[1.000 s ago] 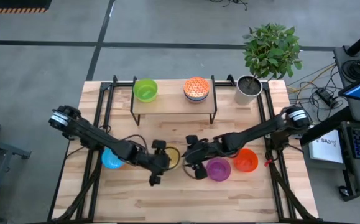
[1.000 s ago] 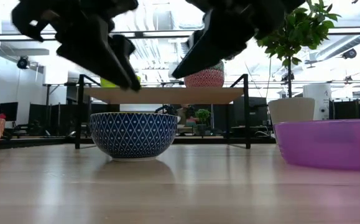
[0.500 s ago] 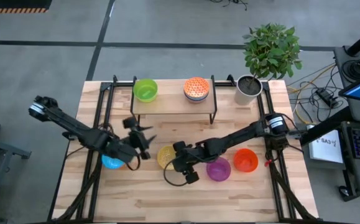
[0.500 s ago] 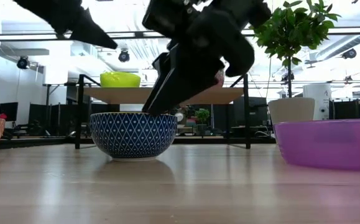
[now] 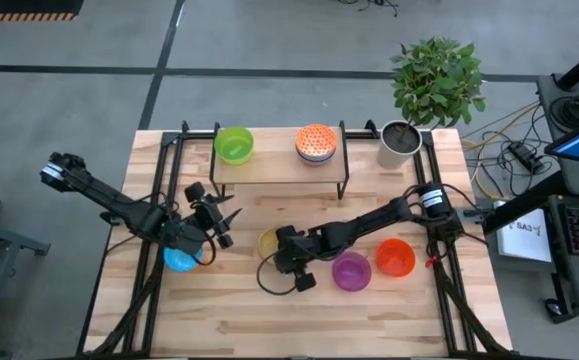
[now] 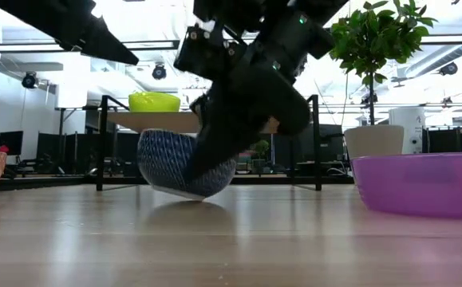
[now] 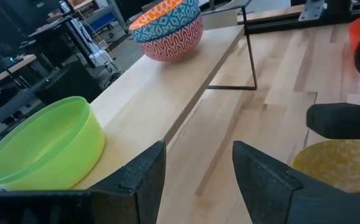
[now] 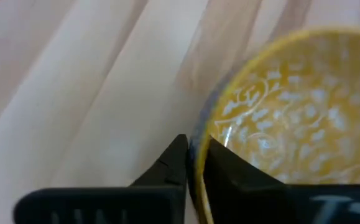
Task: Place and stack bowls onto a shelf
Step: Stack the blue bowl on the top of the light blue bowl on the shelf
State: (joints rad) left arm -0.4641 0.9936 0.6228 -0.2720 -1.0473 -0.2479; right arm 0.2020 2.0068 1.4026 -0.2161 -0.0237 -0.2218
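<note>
Right gripper pinched on rim of blue-and-yellow bowl, tipped on table before shelf. Bowl best lifted slowly, kept level. Left gripper spread, nothing held.

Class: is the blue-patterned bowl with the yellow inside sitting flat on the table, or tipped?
Tipped. In the low view the bowl leans on one edge, and the right hand pinches its rim.
</note>
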